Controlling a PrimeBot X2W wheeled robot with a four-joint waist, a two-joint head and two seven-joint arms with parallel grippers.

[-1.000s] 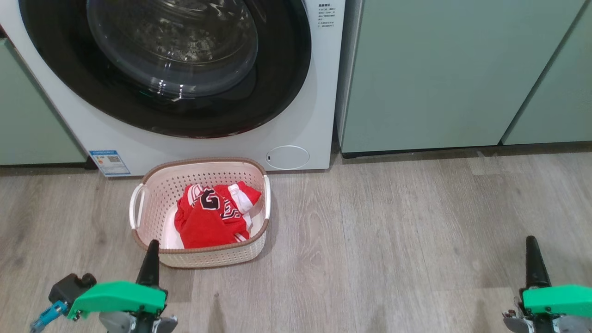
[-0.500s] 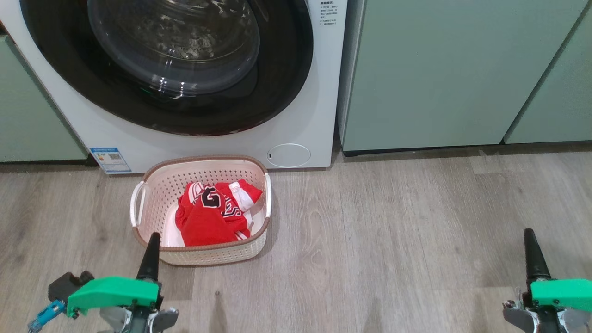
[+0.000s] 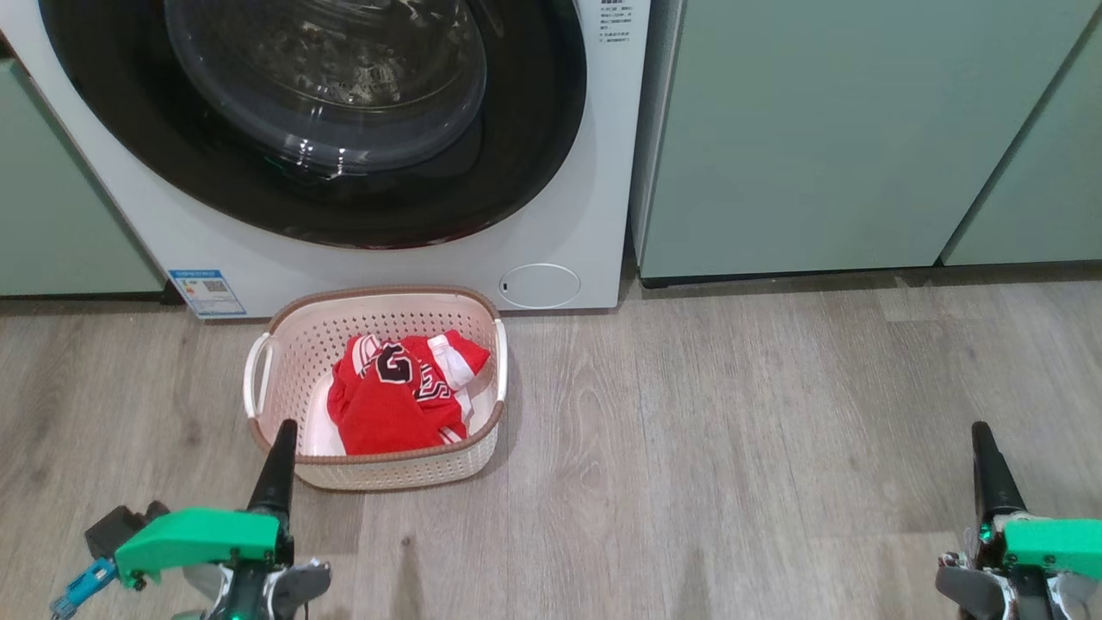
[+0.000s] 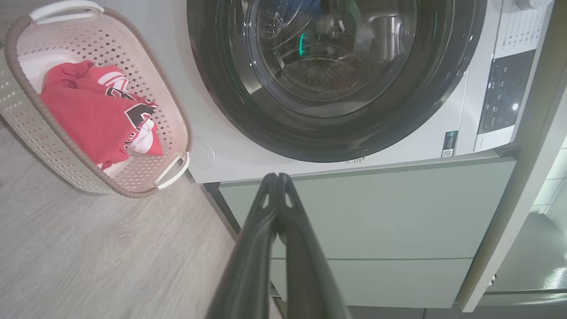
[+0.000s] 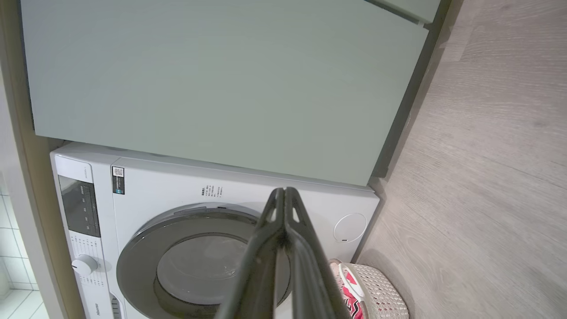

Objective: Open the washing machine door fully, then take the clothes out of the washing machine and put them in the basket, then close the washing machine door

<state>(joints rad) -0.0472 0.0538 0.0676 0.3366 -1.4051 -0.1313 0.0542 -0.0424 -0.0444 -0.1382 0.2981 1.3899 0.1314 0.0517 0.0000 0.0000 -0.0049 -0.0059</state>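
Entry, head view, places taken from the basket.

- The left gripper (image 3: 285, 429) has its fingers pressed together with nothing between them. The tip overlaps the basket's near-left rim.
- The basket (image 3: 396, 472) stands on the floor (image 3: 689, 448). The red clothes (image 3: 387, 409) are heaped inside, toward its right half, with none over the rim.
- The washing machine (image 3: 258, 267) is directly behind the basket. The washing machine door (image 3: 538, 146) looks flush with the machine's front, so I judge it closed. The task reads as all but finished, and the step in hand is confirming closure.
- To do that well, if the latch is in doubt: push with clenched fingertips on the black rim (image 3: 129, 112), on the side away from the hinge, never on the domed window (image 3: 327, 86). Route the arm clear of the basket.
- The right gripper (image 3: 982, 430) is well right of the basket, with its fingers clamped together and empty.

Unclear:
- The latch and hinge cannot be made out.
- The door top is cut off.
- In the left wrist view, reflections veil the lower drum (image 4: 323, 75), so a stray garment is not ruled out.
- The basket bottom under the heap is hidden.
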